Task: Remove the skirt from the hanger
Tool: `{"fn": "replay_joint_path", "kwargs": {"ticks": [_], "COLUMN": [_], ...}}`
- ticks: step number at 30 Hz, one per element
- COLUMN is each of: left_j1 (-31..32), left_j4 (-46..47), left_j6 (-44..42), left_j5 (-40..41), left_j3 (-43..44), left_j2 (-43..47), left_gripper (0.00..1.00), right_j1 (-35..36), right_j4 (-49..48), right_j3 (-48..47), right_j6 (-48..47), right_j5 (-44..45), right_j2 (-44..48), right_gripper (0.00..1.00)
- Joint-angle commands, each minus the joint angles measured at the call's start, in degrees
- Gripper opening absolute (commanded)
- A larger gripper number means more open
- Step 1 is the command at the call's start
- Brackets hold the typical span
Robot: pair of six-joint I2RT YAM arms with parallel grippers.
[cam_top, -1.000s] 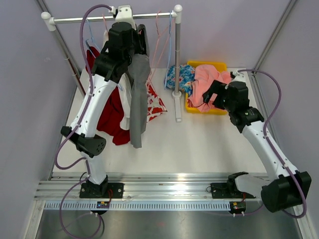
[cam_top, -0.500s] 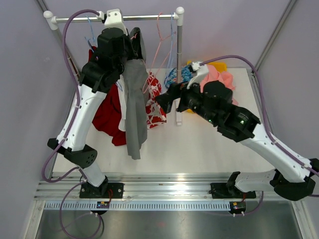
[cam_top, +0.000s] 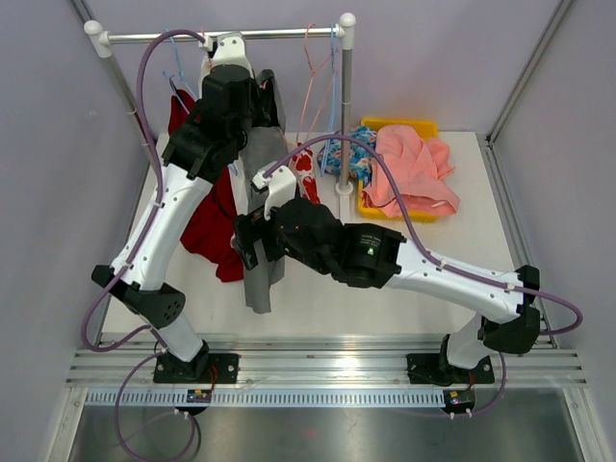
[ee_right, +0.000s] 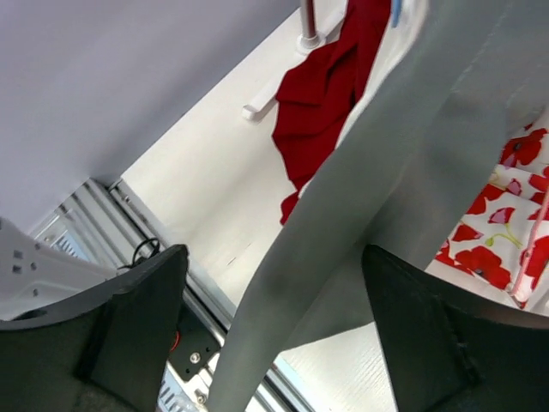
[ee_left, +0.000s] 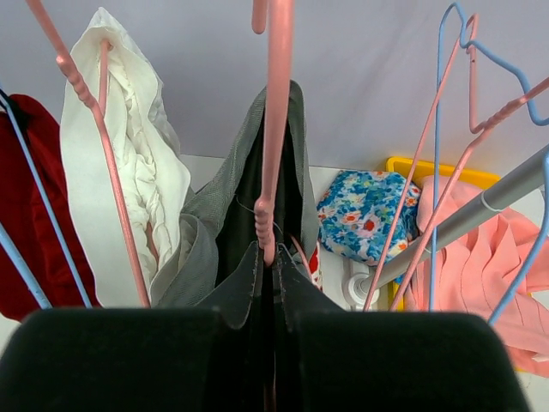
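The grey skirt (cam_top: 258, 285) hangs long and narrow from a pink hanger (ee_left: 276, 129) on the rail. In the left wrist view its grey folds (ee_left: 210, 219) drape on both sides of the hanger. My left gripper (ee_left: 274, 254) is up at the rail (cam_top: 258, 89) and shut on the pink hanger's stem, just above the skirt. My right gripper (cam_top: 248, 241) is open at the skirt's lower half. In the right wrist view the skirt (ee_right: 360, 215) passes between its two spread fingers (ee_right: 137, 318), and I cannot tell whether they touch it.
The rail (cam_top: 279, 34) stands on a post (cam_top: 344, 106). A red garment (cam_top: 207, 226), a white one (ee_left: 120, 163), a poppy-print cloth (ee_right: 497, 223) and bare blue and pink hangers (ee_left: 439, 129) hang beside the skirt. A yellow bin (cam_top: 367, 205) holds pink cloth at the back right.
My right arm has swung from the yellow bin leftward across the table to the grey skirt's lower half. My left gripper has stayed on the hanger at the rail.
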State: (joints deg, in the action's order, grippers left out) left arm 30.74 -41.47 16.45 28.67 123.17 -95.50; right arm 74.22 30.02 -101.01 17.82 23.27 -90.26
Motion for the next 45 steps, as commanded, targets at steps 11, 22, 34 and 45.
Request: {"fn": "replay_joint_path", "kwargs": {"ticks": [11,22,34,45], "left_j1": [0.19,-0.07,-2.26,-4.37], "left_j4": [8.95,10.98,13.43,22.49], "left_j6": [1.48,-2.56,-9.15,-6.87], "left_j5": [0.95,3.41,6.22,12.47], "left_j3": [-1.09,-0.39,6.81,4.17], "left_j2": [7.35,6.74,2.96,1.64], "left_gripper": [0.0,0.0,0.0,0.0], "right_j1": [1.63,18.4,28.87,34.41], "right_j4": [-5.14,-5.77,0.03,13.04], "right_j3": [9.86,22.17,22.71,10.76], "right_j6": [3.88,12.05,20.49,23.65], "right_j5": [4.86,15.04,20.67,27.09], "right_j2": [3.24,3.78,-3.16,-10.73], "right_gripper": [0.0,0.0,0.0,0.0]}}
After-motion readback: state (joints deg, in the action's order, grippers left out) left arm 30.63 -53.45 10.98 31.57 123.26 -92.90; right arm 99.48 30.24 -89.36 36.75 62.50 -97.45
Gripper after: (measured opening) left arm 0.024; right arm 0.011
